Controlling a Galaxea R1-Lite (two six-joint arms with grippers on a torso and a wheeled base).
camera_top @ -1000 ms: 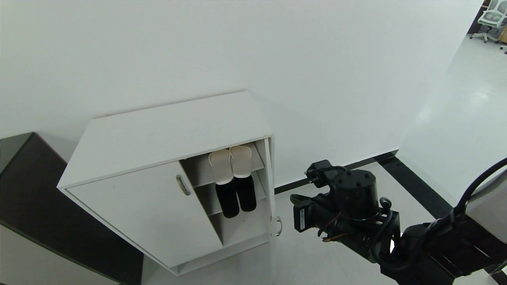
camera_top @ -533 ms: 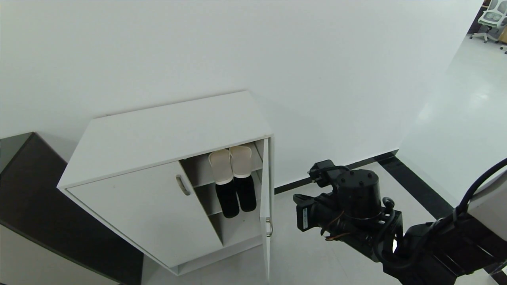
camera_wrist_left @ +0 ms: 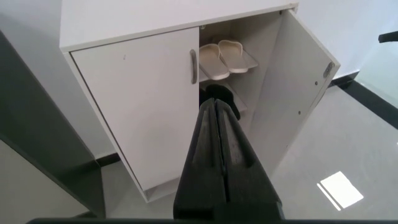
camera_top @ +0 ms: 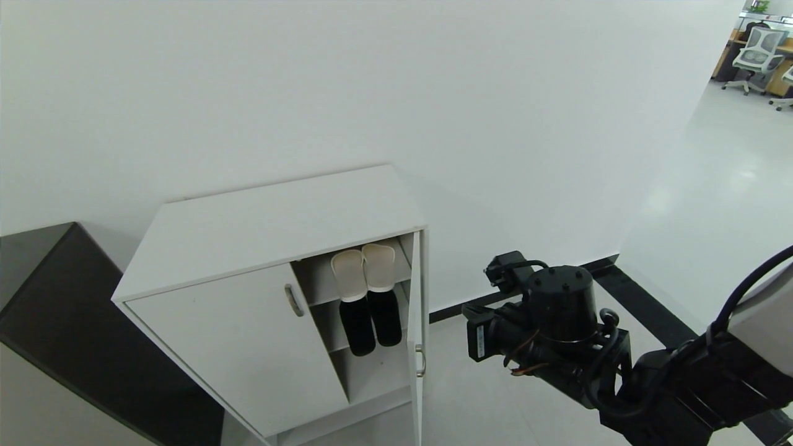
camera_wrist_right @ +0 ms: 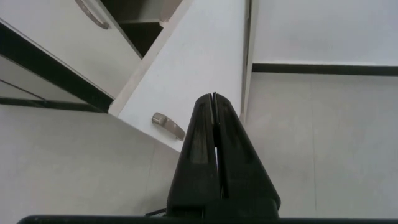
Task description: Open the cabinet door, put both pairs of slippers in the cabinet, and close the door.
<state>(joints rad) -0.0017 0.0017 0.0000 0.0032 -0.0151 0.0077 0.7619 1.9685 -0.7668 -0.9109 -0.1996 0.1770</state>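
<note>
Two pairs are already inside the cabinet (camera_top: 272, 223): the beige slippers (camera_top: 363, 267) lie on the upper shelf and the black slippers (camera_top: 370, 323) on the shelf directly below, both in the right-hand bay. So the step in hand looks like the last one, shutting the right-hand door (camera_wrist_right: 199, 74), which stands swung well out from its hinge at the cabinet's 3 o'clock side, edge-on to the head view. The right gripper (camera_wrist_right: 215, 98), fingers pressed together and holding nothing, points at the door's outer face just beside the handle (camera_wrist_right: 168, 126); whether it touches the panel I cannot tell. A good close would push flat on that face near the handle edge, far from the hinge, sweeping toward 9 o'clock and easing off as the panel meets the frame, without catching the handle. The black toes sit near the shelf front, so they could foul the door. The left gripper (camera_wrist_left: 216, 104), likewise closed and empty, hangs in front of the shut left-hand door (camera_wrist_left: 146, 106), apart from it. The cabinet stands on a pale glossy floor (camera_top: 495, 409) against a white wall (camera_top: 433, 93) with a black skirting (camera_top: 595, 263); a dark unit (camera_top: 62, 310) sits at its 9 o'clock, and office chairs (camera_top: 753, 52) stand far off at 2 o'clock.
</note>
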